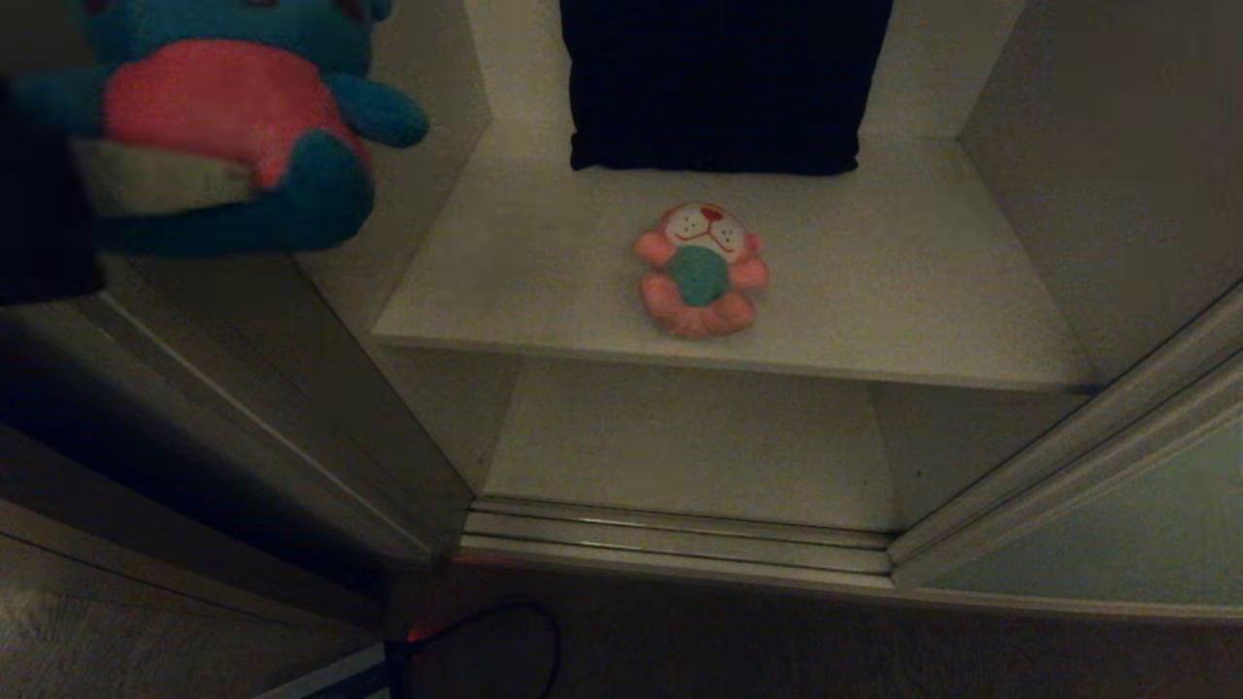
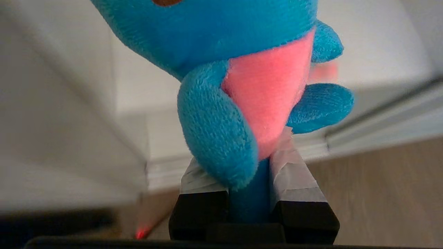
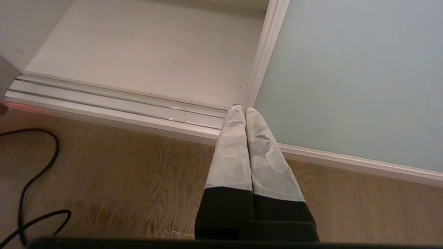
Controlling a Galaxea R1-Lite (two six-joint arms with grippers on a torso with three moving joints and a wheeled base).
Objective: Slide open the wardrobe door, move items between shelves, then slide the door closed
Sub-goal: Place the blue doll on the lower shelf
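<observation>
Left wrist view: teal bear [image 2: 221, 69] pinched in left tool [image 2: 242, 166].

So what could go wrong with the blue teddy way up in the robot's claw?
The left claw only pinches the blue teddy low down by its bottom, so it might slip out and fall to the floor. If it's put on the shelf, it could also bump the pink toy lying in the middle there.
</observation>
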